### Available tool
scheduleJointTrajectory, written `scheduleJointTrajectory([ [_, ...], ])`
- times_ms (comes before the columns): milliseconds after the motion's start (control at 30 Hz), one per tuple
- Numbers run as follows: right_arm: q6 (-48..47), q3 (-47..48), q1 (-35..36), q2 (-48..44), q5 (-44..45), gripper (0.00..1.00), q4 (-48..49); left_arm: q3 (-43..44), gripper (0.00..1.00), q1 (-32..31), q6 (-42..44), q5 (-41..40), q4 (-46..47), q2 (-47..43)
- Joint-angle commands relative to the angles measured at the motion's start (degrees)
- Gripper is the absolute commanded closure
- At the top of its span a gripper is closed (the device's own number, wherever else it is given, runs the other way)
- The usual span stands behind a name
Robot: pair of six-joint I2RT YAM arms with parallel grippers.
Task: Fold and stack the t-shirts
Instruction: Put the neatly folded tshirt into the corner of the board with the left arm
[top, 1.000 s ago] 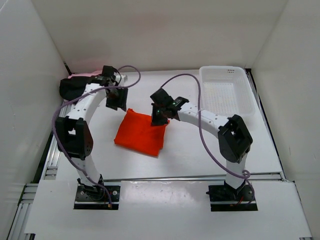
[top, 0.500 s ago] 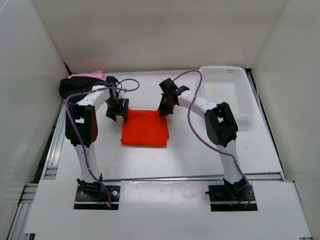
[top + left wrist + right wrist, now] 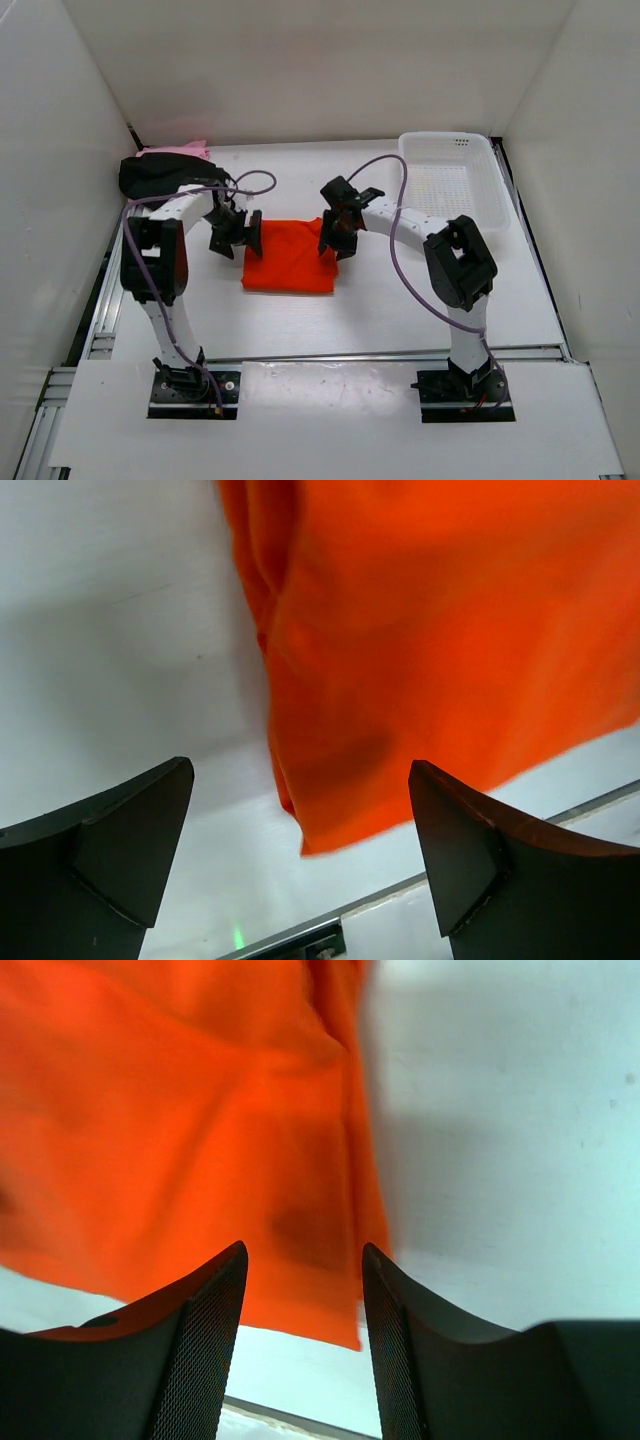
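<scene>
Orange t-shirt point(image 3: 290, 257) folded flat mid-counter point(image 3: 380, 300), both my tools apart.
My left tool point(image 3: 238, 238) gapes wide over its left edge and my right tool point(image 3: 335, 238) is parted over its right edge, neither clamping cloth. The black t-shirt point(image 3: 150, 175) and pink t-shirt point(image 3: 180, 151) lie in the far-left corner.

A white plastic mesh basket point(image 3: 448, 138) sits in the far right corner of the white worktop point(image 3: 380, 310), lengthwise along the right edge. Plain white walls point(image 3: 320, 70) stand at the left, far and right sides. A thin metal rail point(image 3: 400, 354) crosses the near edge.
</scene>
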Motion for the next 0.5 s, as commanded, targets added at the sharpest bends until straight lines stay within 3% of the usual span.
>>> scheduleJointTrajectory([
  [0,0.93,-1.59,-0.04,0.57,-2.25,0.46,-0.17,-0.85,0.00,-0.04,0.23,2.70,0.17,3.38],
  [167,2.77,-2.46,0.49,2.41,-2.78,0.47,1.85,-0.85,0.02,-1.44,0.23,8.32,-0.54,7.26],
  [200,2.77,-3.16,0.49,2.42,-3.57,0.48,2.99,-1.37,0.10,-1.97,0.23,8.94,-0.54,8.13],
  [267,3.30,-3.17,0.49,2.94,-4.62,0.48,3.61,-1.37,0.33,-3.72,0.23,9.47,-0.01,9.70],
  [300,3.30,-3.17,0.49,2.95,-4.63,0.50,3.61,-1.37,0.51,-3.73,0.23,9.47,-0.01,10.24],
  [367,4.35,-4.22,0.49,2.95,-4.63,0.50,4.32,-0.67,0.68,-4.26,0.23,11.05,-0.01,11.38],
  [400,4.36,-4.22,0.49,2.95,-4.63,0.50,4.93,0.03,0.82,-3.74,0.23,11.57,-0.01,12.17],
  [433,4.36,-4.74,0.49,2.34,-4.63,0.50,4.93,0.82,0.90,-3.73,0.23,12.19,-0.01,12.18],
  [467,4.97,-4.75,0.49,1.72,-4.11,0.50,4.93,0.82,0.90,-2.95,0.23,12.20,-0.01,12.18],
])
